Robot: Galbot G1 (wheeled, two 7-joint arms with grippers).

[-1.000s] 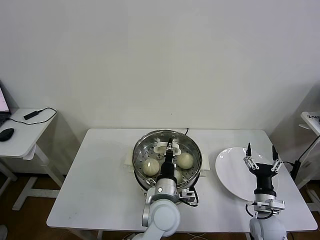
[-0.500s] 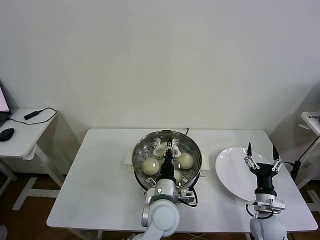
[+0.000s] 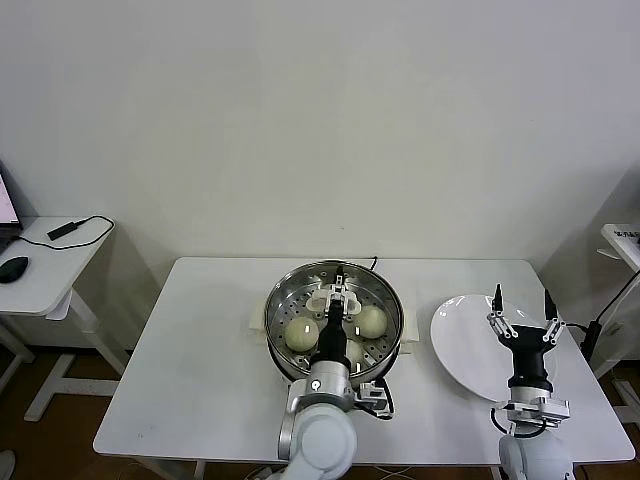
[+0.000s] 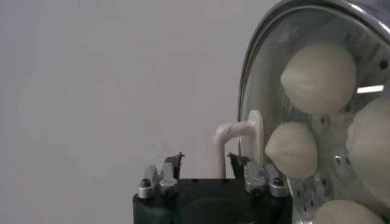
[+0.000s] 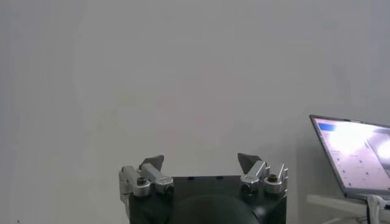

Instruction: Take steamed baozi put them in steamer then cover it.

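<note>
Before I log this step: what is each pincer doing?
Left pincer: open around the lid handle.
Right pincer: open, empty, above the plate.

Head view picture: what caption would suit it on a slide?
Left gripper sets the glass cover on the steamer holding the baozi; right gripper waits open above the white plate.

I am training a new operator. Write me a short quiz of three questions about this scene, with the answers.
1. Where are the steamed baozi?
A. on the plate
B. inside the steamer
C. on the bare table
2. True or false: the right gripper hangs over the steamer.
3. Fill in: the left gripper is open at the cover's white ____.
Key: 1 B; 2 false, it is over the white plate; 3 handle.
</note>
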